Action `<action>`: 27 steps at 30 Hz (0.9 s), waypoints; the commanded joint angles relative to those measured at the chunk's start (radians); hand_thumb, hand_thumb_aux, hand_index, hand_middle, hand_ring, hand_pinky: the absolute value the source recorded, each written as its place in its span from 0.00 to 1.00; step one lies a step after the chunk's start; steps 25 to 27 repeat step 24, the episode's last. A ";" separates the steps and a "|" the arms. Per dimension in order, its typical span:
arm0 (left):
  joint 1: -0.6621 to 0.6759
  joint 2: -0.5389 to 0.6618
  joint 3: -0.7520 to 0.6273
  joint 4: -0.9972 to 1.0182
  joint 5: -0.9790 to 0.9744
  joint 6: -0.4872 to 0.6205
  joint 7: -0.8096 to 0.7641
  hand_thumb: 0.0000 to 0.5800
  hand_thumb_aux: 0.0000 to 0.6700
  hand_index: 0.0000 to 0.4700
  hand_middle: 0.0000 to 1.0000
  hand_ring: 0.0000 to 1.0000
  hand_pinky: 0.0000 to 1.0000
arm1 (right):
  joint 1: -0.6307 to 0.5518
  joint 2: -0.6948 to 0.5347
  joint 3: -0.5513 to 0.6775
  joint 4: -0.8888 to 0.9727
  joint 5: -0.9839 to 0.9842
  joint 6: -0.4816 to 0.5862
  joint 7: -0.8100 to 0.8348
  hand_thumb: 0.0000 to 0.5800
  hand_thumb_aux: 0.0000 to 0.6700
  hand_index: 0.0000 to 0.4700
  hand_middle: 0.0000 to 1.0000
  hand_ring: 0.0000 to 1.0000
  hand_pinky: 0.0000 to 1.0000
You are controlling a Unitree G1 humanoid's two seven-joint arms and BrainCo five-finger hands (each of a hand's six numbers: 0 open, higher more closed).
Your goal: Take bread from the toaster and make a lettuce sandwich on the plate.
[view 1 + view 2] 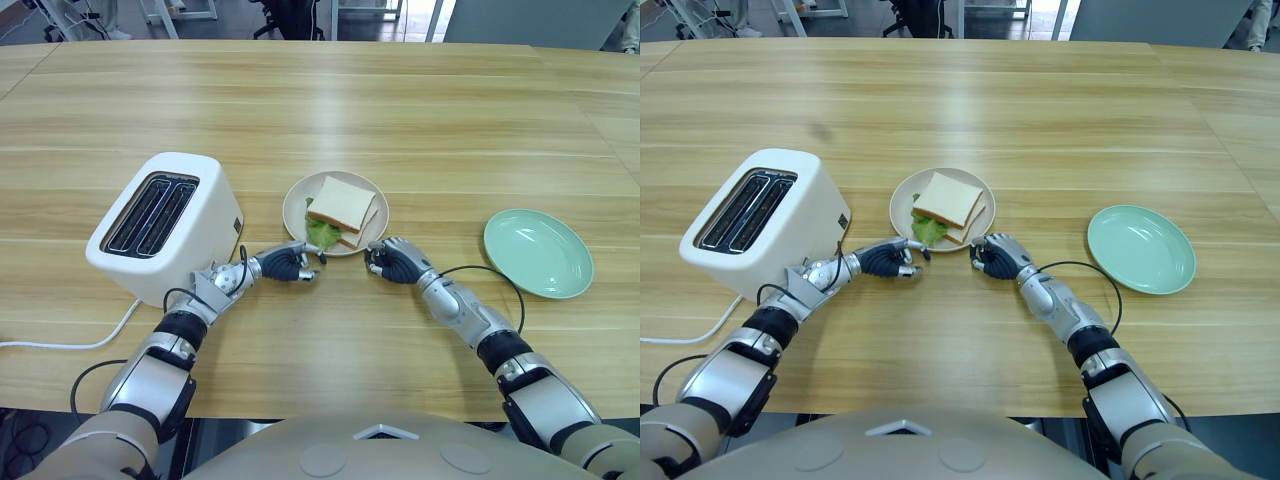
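Left eye view hides most of the green lettuce leaf [321, 234]: you see only the part that sticks out from under the white bread sandwich [343, 202], on its near-left side. The top slice covers nearly all of the lower slice. The sandwich lies on the round beige plate [293, 200] at the middle of the wooden table [320, 110], turned so that one corner points away from you.

The slots of the white two-slot toaster [165, 225] are dark; you cannot tell what they hold. Their long axis runs from near left to far right.

The left hand [287, 264] and the right hand [395, 262] lie just beside the plate's near rim, fingers curled in, holding nothing. A round pale green plate [538, 253] sits well apart, to the right.
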 commanded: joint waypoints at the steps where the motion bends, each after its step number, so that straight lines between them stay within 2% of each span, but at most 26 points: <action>1: -0.020 -0.014 0.042 0.042 -0.024 -0.043 0.055 0.00 0.00 0.00 0.69 0.69 0.69 | -0.007 0.011 0.007 0.062 0.011 -0.035 -0.043 1.00 1.00 0.98 0.71 0.71 0.71; 4: -0.002 -0.022 0.068 0.037 -0.088 -0.111 0.004 0.00 0.00 0.00 0.44 0.44 0.44 | -0.002 -0.001 -0.017 0.049 0.053 -0.089 -0.038 1.00 1.00 0.98 0.69 0.69 0.69; 5: 0.012 -0.024 0.080 0.022 -0.141 -0.137 -0.047 0.00 0.00 0.00 0.21 0.21 0.21 | 0.008 -0.009 -0.037 0.034 0.089 -0.124 -0.027 0.96 0.80 0.79 0.67 0.67 0.67; 6: 0.030 -0.027 0.091 0.001 -0.212 -0.157 -0.115 0.00 0.00 0.00 0.00 0.00 0.00 | 0.022 -0.016 -0.063 0.010 0.140 -0.160 -0.006 0.89 0.67 0.66 0.64 0.64 0.64; 7: 0.049 -0.030 0.100 -0.026 -0.290 -0.172 -0.192 0.00 0.00 0.00 0.00 0.00 0.00 | 0.037 -0.021 -0.086 -0.015 0.201 -0.193 0.032 0.83 0.58 0.57 0.58 0.58 0.58; 8: 0.069 -0.032 0.108 -0.057 -0.372 -0.178 -0.271 0.00 0.00 0.00 0.00 0.00 0.00 | 0.054 -0.026 -0.104 -0.042 0.264 -0.222 0.082 0.30 0.16 0.16 0.43 0.43 0.43; 9: 0.087 -0.035 0.119 -0.097 -0.457 -0.167 -0.348 0.00 0.00 0.00 0.00 0.00 0.00 | 0.072 -0.033 -0.117 -0.075 0.329 -0.246 0.134 0.30 0.16 0.16 0.43 0.43 0.43; 10: 0.107 -0.037 0.131 -0.143 -0.540 -0.140 -0.424 0.00 0.00 0.00 0.00 0.00 0.00 | 0.089 -0.039 -0.130 -0.111 0.391 -0.259 0.184 0.00 0.00 0.00 0.27 0.27 0.27; 13: 0.177 -0.036 0.164 -0.325 -0.779 -0.038 -0.613 0.00 0.00 0.00 0.00 0.00 0.00 | 0.138 -0.060 -0.167 -0.238 0.555 -0.265 0.309 0.00 0.00 0.00 0.16 0.16 0.16; 17: 0.238 -0.041 0.216 -0.521 -0.949 0.083 -0.721 0.00 0.00 0.00 0.00 0.00 0.00 | 0.207 -0.092 -0.212 -0.425 0.730 -0.230 0.430 0.00 0.00 0.00 0.06 0.06 0.06; 21: 0.245 -0.075 0.282 -0.640 -0.984 0.157 -0.668 0.00 0.00 0.00 0.00 0.00 0.00 | 0.258 -0.107 -0.281 -0.606 0.893 -0.180 0.497 0.00 0.00 0.00 0.00 0.00 0.00; 24: 0.260 -0.103 0.308 -0.721 -0.993 0.211 -0.631 0.00 0.00 0.00 0.00 0.00 0.00 | 0.279 -0.102 -0.343 -0.712 1.007 -0.129 0.519 0.00 0.00 0.00 0.00 0.00 0.00; 27: 0.260 -0.103 0.308 -0.721 -0.993 0.211 -0.631 0.00 0.00 0.00 0.00 0.00 0.00 | 0.279 -0.102 -0.343 -0.712 1.007 -0.129 0.519 0.00 0.00 0.00 0.00 0.00 0.00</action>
